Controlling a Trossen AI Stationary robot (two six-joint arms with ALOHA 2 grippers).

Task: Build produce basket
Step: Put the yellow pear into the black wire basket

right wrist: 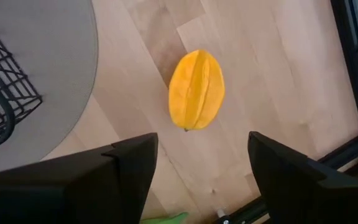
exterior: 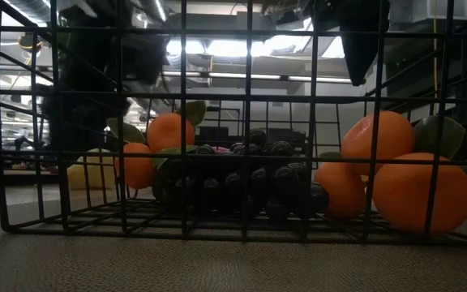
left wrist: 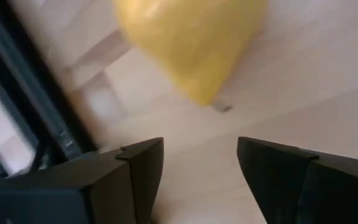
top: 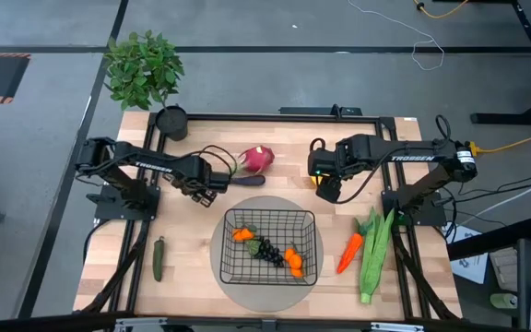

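A shallow black wire-mesh basket [top: 270,245] sits on a round grey mat on the pale wooden surface [top: 192,249], holding orange fruits [top: 293,261] and dark grapes [top: 267,249]. Beyond the basket's left corner, the left gripper [top: 212,184] hovers with fingers spread over a yellow fruit [left wrist: 188,43]. Beyond its right corner, the right gripper [top: 325,189] hangs with fingers released above a ridged yellow starfruit [right wrist: 196,90]

Black jointed arms, white Trossen lettering
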